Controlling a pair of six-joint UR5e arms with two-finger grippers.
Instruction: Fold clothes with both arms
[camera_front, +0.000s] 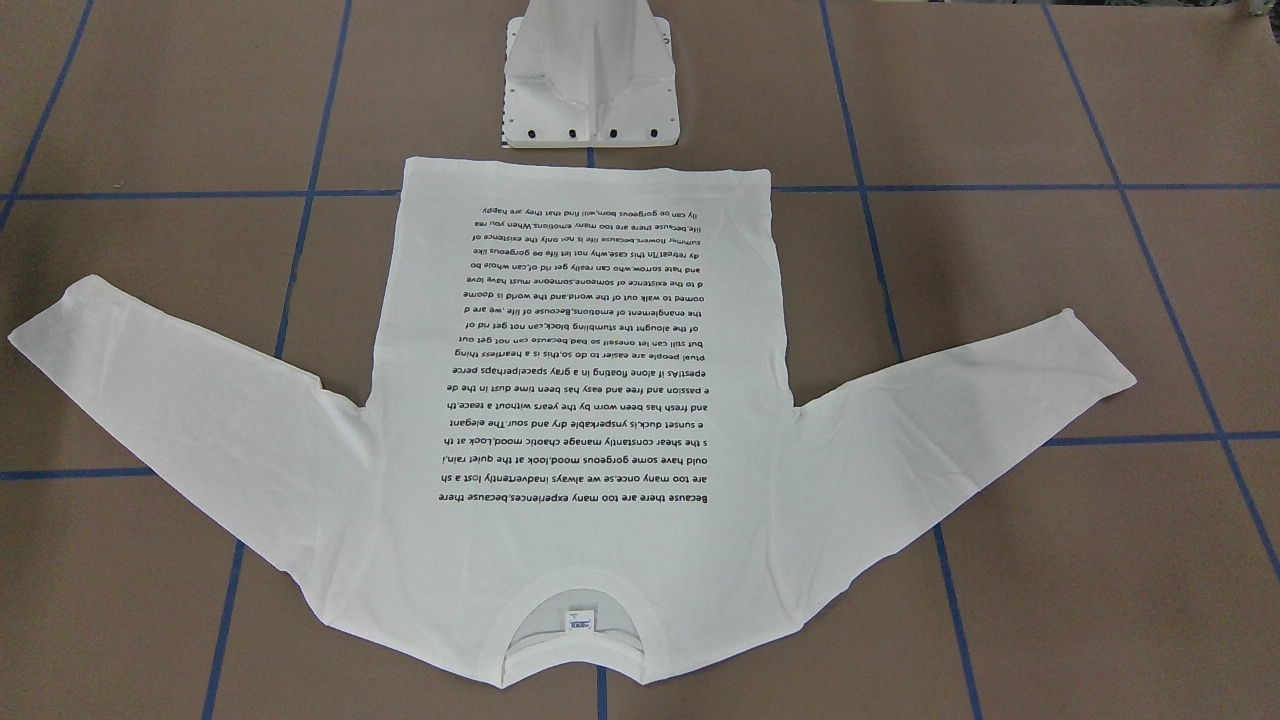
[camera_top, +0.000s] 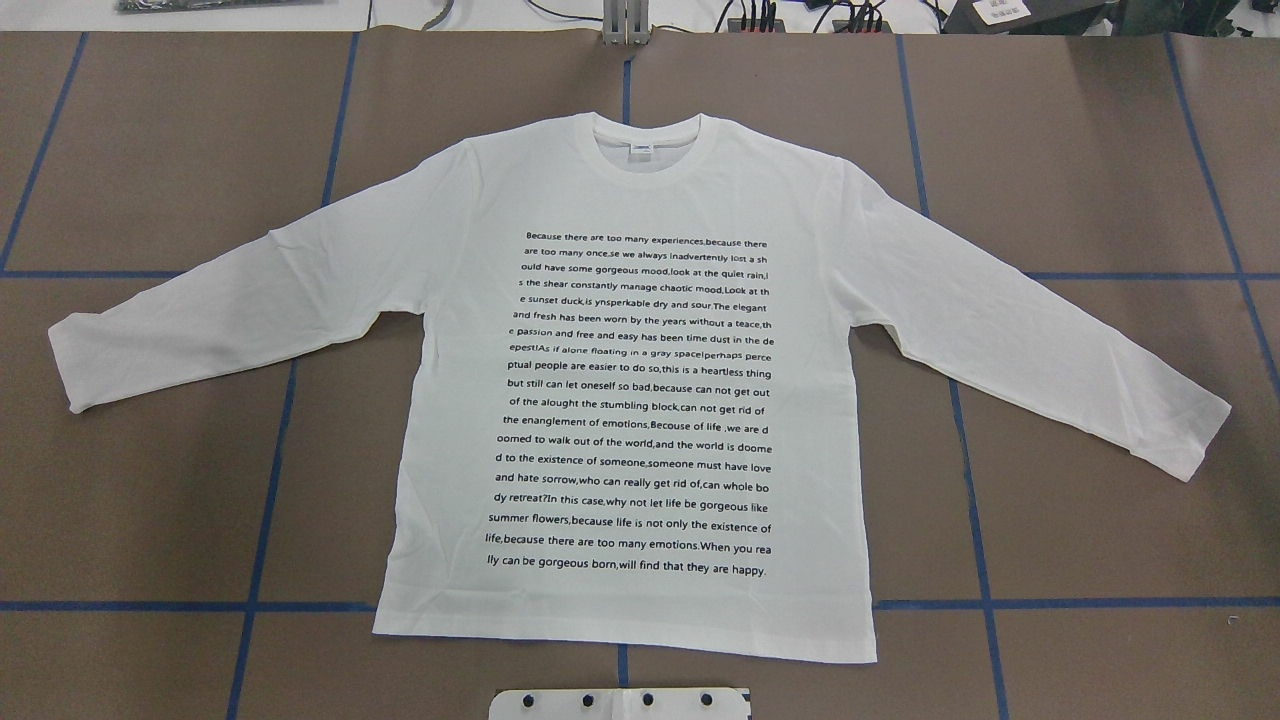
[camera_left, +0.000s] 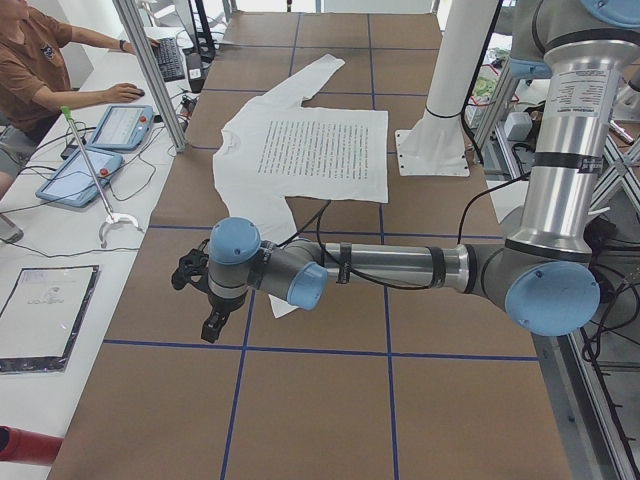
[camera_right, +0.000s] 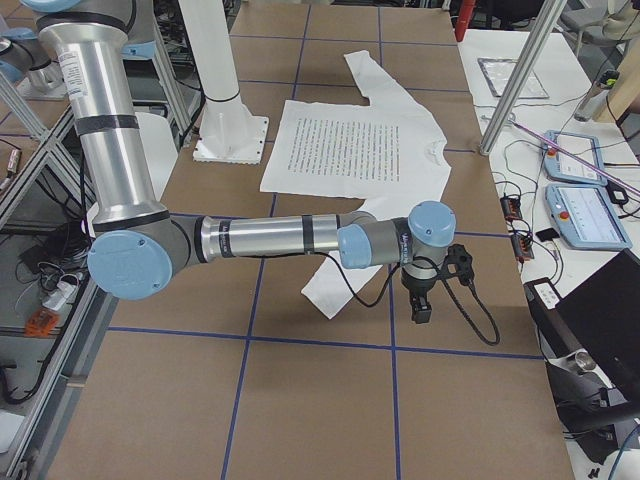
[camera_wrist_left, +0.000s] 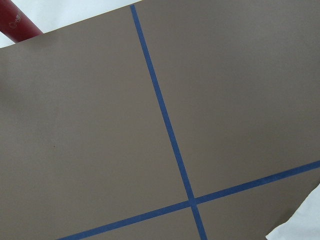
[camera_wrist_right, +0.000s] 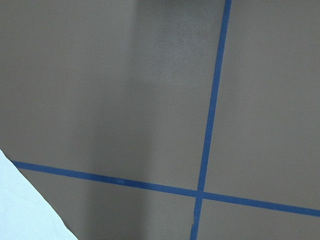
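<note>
- Brown paper-covered table (camera_top: 150, 150) with a blue tape grid (camera_top: 290, 420) is filling every view; I am using the white pedestal base (camera_front: 590, 90) as my reference.
- White T-shirt (camera_top: 630, 400) is lying flat and text side up, directly in front of the pedestal base. Its hem (camera_top: 620, 640) is nearest the base, its collar (camera_top: 650, 140) farthest, and its sleeves are spreading out to both sides.
- Left gripper (camera_left: 210, 325) is hanging over bare table out to the base's left, near that sleeve's cuff. Right gripper (camera_right: 422, 310) is mirroring it out to the base's right. Neither seems to be touching cloth.
- Both are showing in the side views only, so I cannot tell whether their jaws are released or clenched.
- My reading is that folding is not yet begun and I am looking at the approach step.
- I am expecting the next move to need each gripper down at its own sleeve. Each would pinch the cloth cleanly and carry it inward over the text block, both arms in step so the body does not drag.
</note>
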